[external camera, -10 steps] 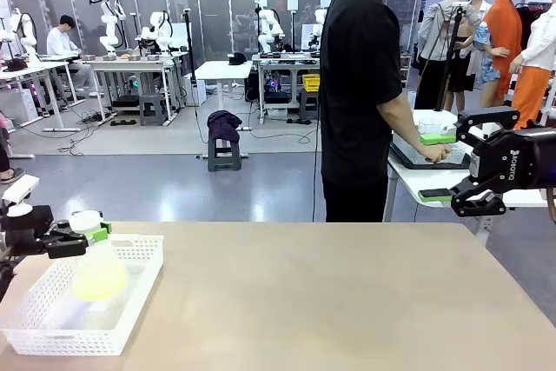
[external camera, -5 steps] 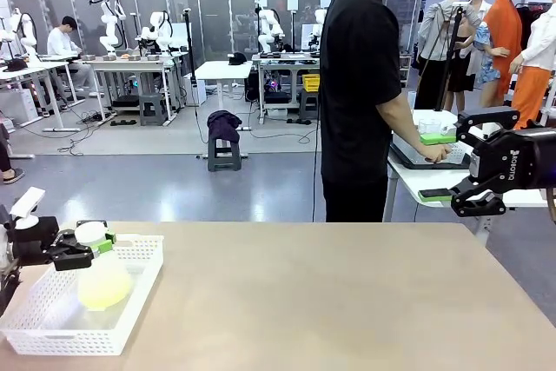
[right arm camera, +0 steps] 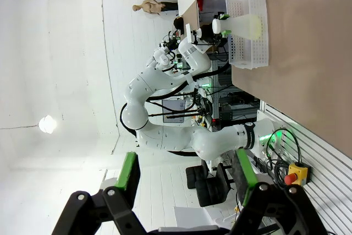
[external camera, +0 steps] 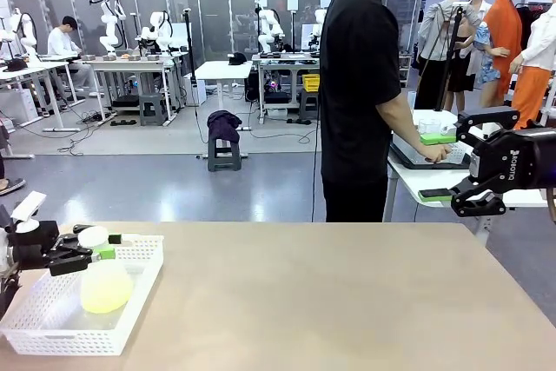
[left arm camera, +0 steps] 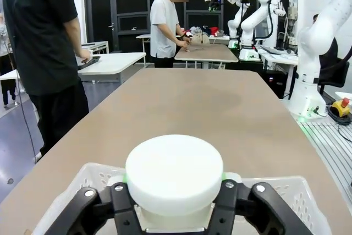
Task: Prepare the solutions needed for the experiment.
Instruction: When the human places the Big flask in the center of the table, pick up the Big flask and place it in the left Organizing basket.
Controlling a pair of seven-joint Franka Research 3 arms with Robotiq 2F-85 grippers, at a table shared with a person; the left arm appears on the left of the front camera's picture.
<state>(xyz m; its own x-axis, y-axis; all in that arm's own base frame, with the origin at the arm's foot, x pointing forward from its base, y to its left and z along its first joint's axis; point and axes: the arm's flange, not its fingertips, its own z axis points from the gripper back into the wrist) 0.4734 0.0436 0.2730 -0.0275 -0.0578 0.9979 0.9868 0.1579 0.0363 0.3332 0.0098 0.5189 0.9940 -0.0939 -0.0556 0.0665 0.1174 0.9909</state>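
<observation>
White basket (external camera: 139, 288) walls ring flask (external camera: 104, 280); table (external camera: 347, 301) beyond.

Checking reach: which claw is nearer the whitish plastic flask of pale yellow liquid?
Left claw, fingers astride the flask neck in the white basket. Right claw hangs far across the table.

Bare table (external camera: 347, 301) lies open right of the white basket (external camera: 139, 288), whose walls hem the flask (external camera: 104, 280).

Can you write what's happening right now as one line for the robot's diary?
left claw: opening around flask cap | flask: in white basket, yellow solution inside | right claw: open, empty, raised
</observation>
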